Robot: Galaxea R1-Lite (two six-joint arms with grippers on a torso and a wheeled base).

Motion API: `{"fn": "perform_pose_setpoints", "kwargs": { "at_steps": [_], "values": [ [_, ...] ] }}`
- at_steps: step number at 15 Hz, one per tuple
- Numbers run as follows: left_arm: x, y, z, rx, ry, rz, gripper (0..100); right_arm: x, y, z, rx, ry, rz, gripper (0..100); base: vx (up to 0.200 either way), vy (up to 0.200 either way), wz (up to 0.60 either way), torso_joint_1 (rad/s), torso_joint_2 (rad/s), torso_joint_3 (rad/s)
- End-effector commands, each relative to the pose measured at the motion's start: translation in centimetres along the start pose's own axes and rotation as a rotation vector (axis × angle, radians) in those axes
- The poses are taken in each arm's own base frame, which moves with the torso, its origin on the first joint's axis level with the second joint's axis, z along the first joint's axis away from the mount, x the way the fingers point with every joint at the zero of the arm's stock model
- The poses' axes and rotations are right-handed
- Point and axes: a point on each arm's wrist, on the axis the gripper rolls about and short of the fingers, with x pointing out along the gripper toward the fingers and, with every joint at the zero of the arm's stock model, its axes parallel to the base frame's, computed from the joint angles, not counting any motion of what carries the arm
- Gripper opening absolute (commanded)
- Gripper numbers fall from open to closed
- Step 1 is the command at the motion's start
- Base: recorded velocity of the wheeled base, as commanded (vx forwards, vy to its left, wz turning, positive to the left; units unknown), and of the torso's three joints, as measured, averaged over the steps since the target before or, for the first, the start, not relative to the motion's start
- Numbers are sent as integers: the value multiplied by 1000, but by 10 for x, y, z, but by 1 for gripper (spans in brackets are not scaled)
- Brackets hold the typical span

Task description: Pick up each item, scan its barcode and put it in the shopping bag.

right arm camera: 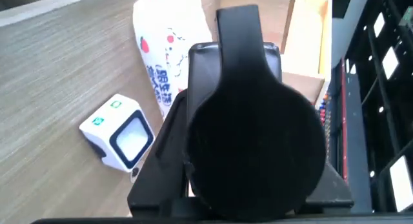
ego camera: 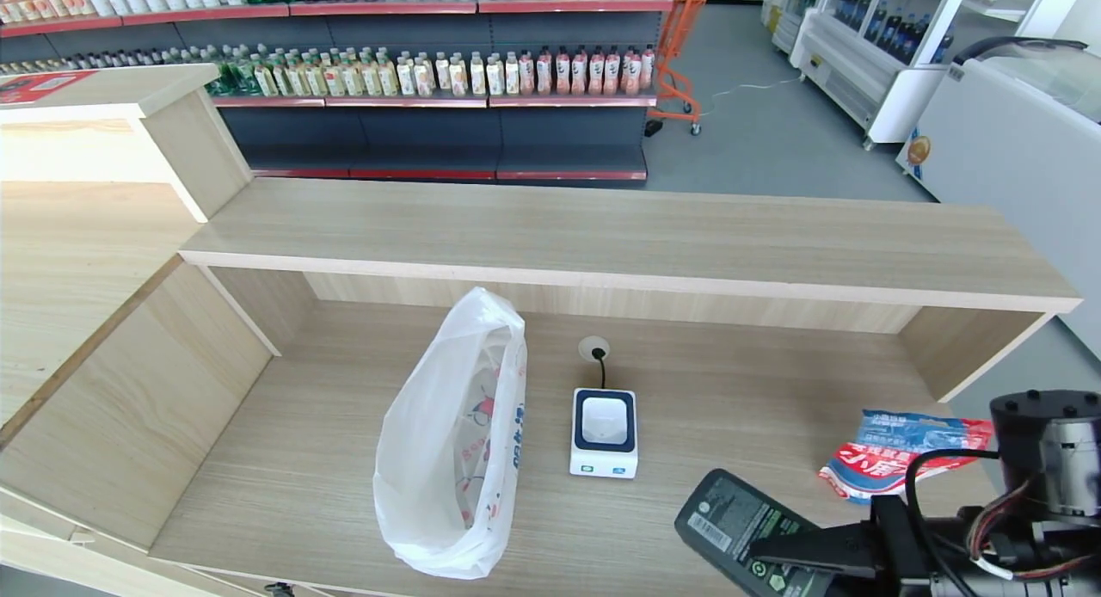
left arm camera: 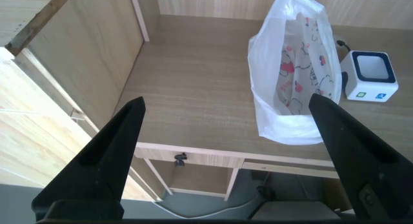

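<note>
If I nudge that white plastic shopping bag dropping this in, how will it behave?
Probably floppy: the thin white plastic shopping bag sags, crumpled, on the wooden counter. Film that thin looks light, so a nudge may slide or topple it. Its open mouth could fold shut.

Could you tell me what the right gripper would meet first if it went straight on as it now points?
Probably the shopping bag: the right gripper, shut on the dark package, points toward it. Height is unclear, so it might pass over.
</note>
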Motion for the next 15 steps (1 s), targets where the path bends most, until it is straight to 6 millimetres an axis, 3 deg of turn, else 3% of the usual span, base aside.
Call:
{"fn": "perform_pose_setpoints", "kwargs": {
  "at_steps": [1, 5, 15],
  "values": [
    [0, 0, 0, 0, 0, 1, 100, 16, 3, 6, -27, -112, -13, 0, 0, 0, 0, 0, 0, 0],
    [0, 0, 0, 0, 1, -1, 100, 22, -5, 8, -157, -190, -101, 0, 0, 0, 0, 0, 0, 0],
    [0, 0, 0, 0, 1, -1, 100, 20, -27, -5, -386, -80, -219, 0, 0, 0, 0, 0, 0, 0]
  ]
}}
